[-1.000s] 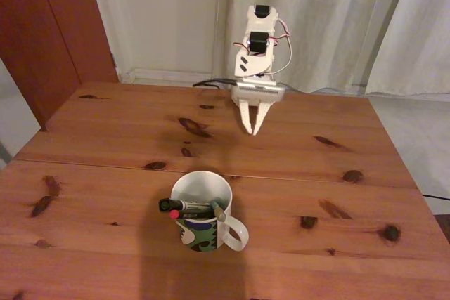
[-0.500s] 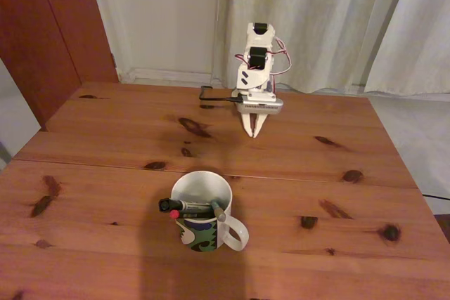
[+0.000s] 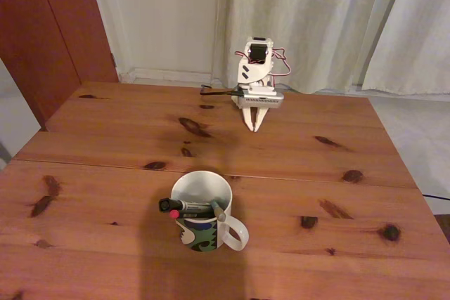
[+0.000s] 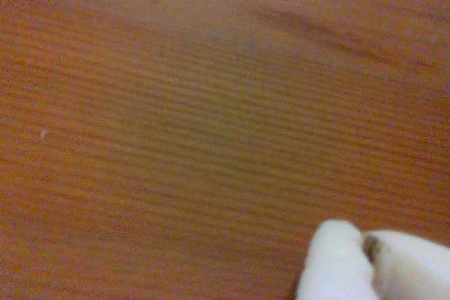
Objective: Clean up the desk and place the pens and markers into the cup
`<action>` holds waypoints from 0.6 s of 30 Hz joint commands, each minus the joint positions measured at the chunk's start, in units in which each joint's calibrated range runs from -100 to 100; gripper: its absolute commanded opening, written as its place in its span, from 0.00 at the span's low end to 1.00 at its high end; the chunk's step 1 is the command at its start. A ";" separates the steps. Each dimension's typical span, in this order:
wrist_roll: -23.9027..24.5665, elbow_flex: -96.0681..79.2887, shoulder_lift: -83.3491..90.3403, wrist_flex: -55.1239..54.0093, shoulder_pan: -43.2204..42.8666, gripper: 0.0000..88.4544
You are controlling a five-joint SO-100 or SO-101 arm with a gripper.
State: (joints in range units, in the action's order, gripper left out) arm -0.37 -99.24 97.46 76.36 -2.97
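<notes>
From my seat the job looks done: the pens and markers [image 3: 191,207] lie together across the mouth of the cup [image 3: 204,212], leaning on its rim with the red end poking out to the left in the fixed view, because they are too long to drop fully inside. The cup stands upright on the near part of the counter [image 3: 98,194], handle toward the right, and I see no loose stick on the wood around it. The jaws [image 3: 252,127] are pressed together and hold nothing; I read that as a parked pose, tips pointing down at the far edge, well apart from the cup. The wrist view agrees: white tips [image 4: 368,263] meeting over bare, blurred planks. Against the earlier frames the arm has folded lower and drawn back toward its base, the jaws are shut as before, and the cup and its contents have not shifted.
</notes>
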 commanded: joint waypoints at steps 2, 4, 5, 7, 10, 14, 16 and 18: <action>-3.46 -0.31 0.23 1.02 0.36 0.01; -4.51 -0.31 0.31 0.59 1.48 0.01; -4.82 -0.31 0.31 0.50 1.88 0.01; -5.08 -0.31 0.31 0.50 2.21 0.01; -4.71 -0.31 0.31 0.42 2.05 0.01; -4.71 -0.31 0.31 0.42 1.48 0.01; -4.71 -0.31 0.23 0.42 1.48 0.01; -4.71 -0.31 0.23 0.42 1.56 0.01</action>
State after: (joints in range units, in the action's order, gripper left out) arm -4.76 -99.24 97.46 76.36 -1.14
